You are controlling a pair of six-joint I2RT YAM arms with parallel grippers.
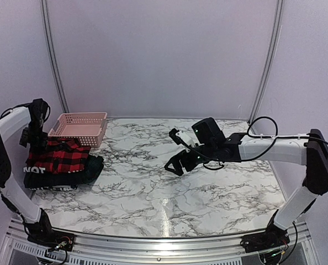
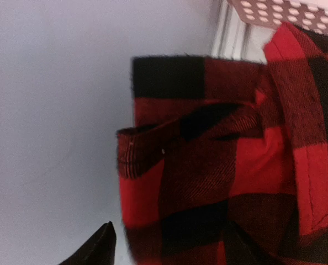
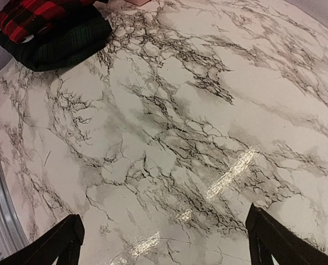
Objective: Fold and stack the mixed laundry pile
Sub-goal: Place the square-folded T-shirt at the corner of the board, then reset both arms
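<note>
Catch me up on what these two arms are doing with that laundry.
At the left edge of the marble table, the red-and-black checked shirt lies folded on top of a dark green plaid garment, just in front of the pink basket. The left end effector is down at the back of that shirt; it is opening, not gripping the cloth. The right end effector hangs open and empty over the middle of the table.
</note>
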